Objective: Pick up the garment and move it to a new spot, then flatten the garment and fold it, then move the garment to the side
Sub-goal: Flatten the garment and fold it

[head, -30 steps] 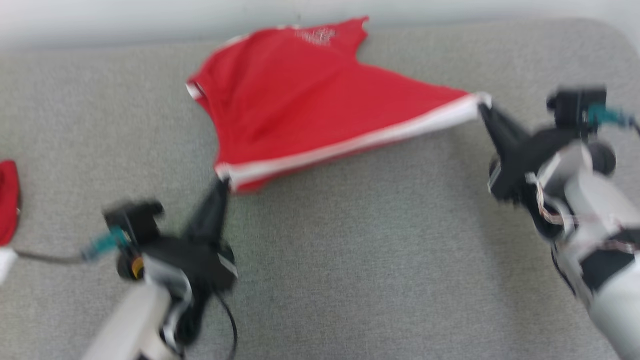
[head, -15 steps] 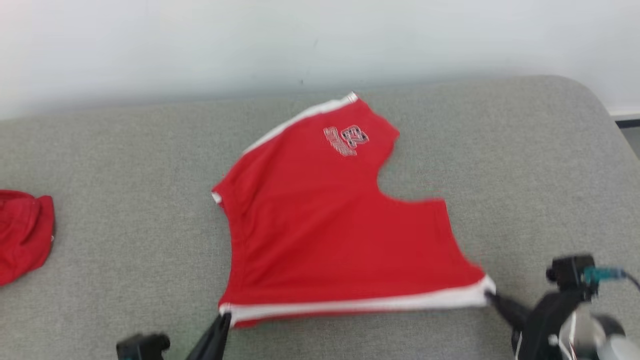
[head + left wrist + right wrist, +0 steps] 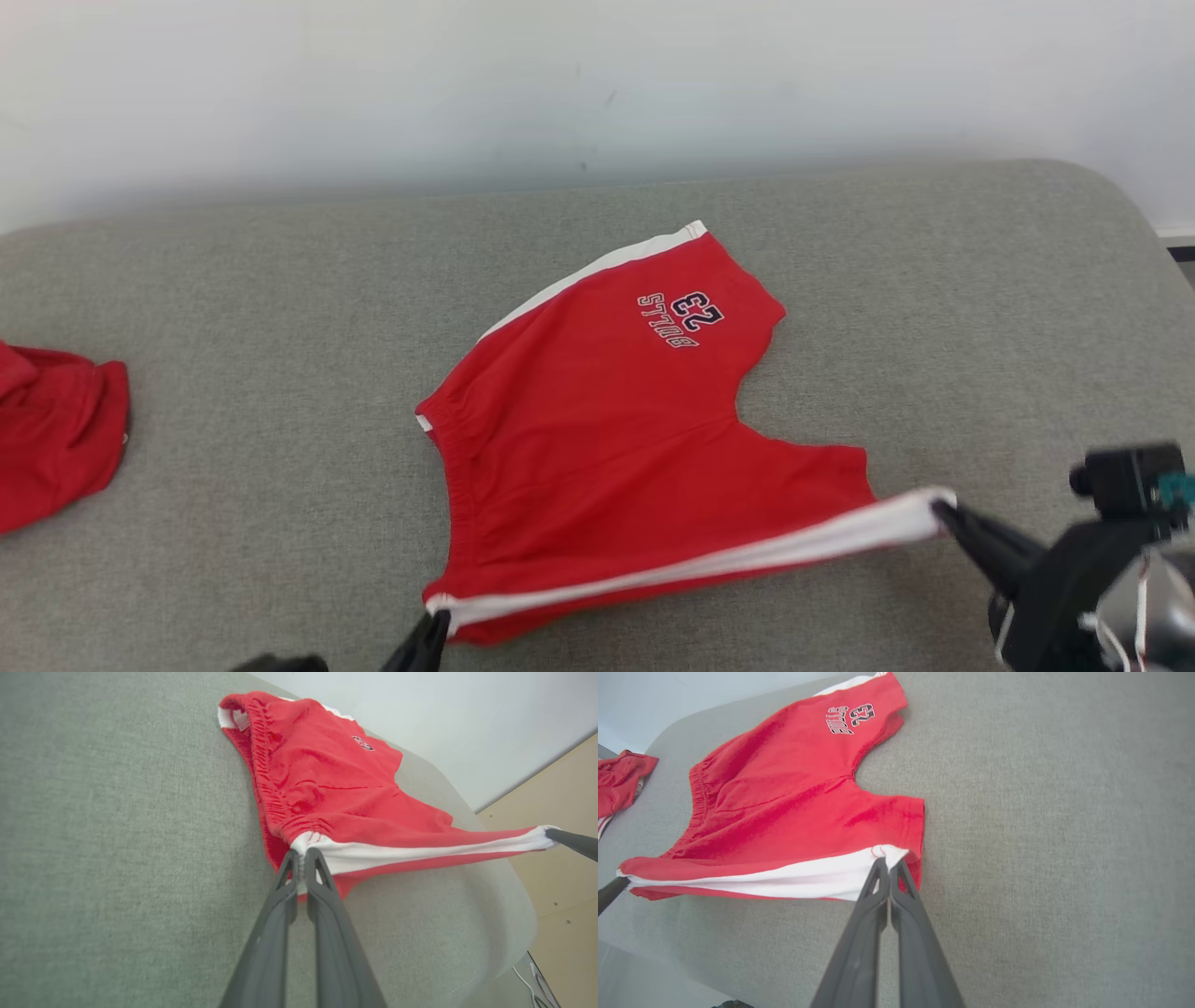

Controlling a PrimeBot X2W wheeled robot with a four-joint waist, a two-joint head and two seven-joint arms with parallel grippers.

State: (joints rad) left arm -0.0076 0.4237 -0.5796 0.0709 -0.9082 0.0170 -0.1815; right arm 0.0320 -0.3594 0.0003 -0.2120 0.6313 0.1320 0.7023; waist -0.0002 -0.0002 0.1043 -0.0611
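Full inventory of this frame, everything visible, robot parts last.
shorts: 1, red with white side stripe and dark print, middle of the surface, striped edge stretched between the pincers
second garment: 1, red, crumpled, far left on the surface
padded surface: 1, grey, under both garments
wall: 1, white, behind the surface
left pincer: 1, dark, shut on the stripe's waistband end
right pincer: 1, dark, shut on the stripe's leg-hem end
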